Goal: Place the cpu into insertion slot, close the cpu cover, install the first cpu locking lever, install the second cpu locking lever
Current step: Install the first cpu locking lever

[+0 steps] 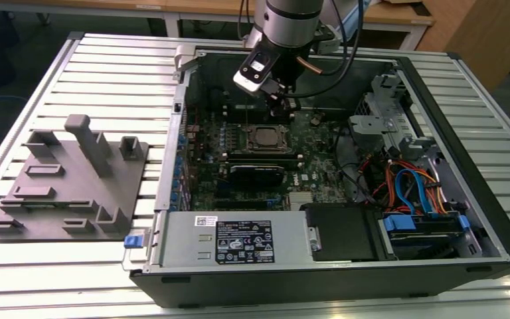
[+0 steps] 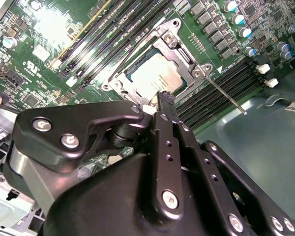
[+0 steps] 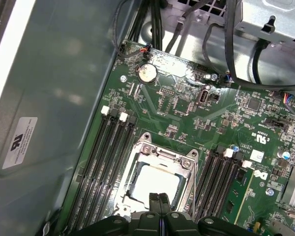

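The cpu [image 2: 155, 77] lies flat in its socket on the green motherboard, its silver top showing through the cut-out of the cpu cover [image 2: 181, 53], which lies down around it. Both also show in the first wrist view: cpu [image 3: 155, 183], cpu cover [image 3: 163, 153]. A thin metal locking lever [image 2: 227, 96] slants out from one socket corner over the memory slots. My gripper [image 1: 279, 109] hangs inside the case just above the socket's far side. Its two black fingers [image 3: 160, 200] are pressed together, shut, holding nothing.
The open computer case [image 1: 467, 133] lies on a slatted metal table. A black block [image 1: 257, 174] sits near the socket, with a power supply [image 1: 237, 240], coloured cables [image 1: 410, 186] and a drive cage [image 1: 384, 116] around. A grey fixture plate [image 1: 69, 189] lies at the exterior view's left.
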Robot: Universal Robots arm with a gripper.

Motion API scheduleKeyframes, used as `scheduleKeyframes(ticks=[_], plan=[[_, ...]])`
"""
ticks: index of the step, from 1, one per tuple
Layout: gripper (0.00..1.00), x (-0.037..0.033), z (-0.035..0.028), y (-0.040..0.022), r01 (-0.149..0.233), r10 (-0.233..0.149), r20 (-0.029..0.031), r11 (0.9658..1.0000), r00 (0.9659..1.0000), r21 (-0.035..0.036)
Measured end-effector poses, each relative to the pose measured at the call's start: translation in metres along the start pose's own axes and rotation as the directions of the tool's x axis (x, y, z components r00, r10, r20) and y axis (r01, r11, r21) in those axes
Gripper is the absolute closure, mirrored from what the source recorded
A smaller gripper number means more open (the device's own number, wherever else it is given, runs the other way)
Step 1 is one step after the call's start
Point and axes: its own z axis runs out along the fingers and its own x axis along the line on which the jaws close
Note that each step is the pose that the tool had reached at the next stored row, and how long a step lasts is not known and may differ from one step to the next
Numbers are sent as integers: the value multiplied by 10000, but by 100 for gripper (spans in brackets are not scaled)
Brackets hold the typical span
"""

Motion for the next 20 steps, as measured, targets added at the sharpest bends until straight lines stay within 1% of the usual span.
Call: scheduleKeyframes(ticks=[20], plan=[[89,0,0,0,139,-139,0,9999,9999,5]])
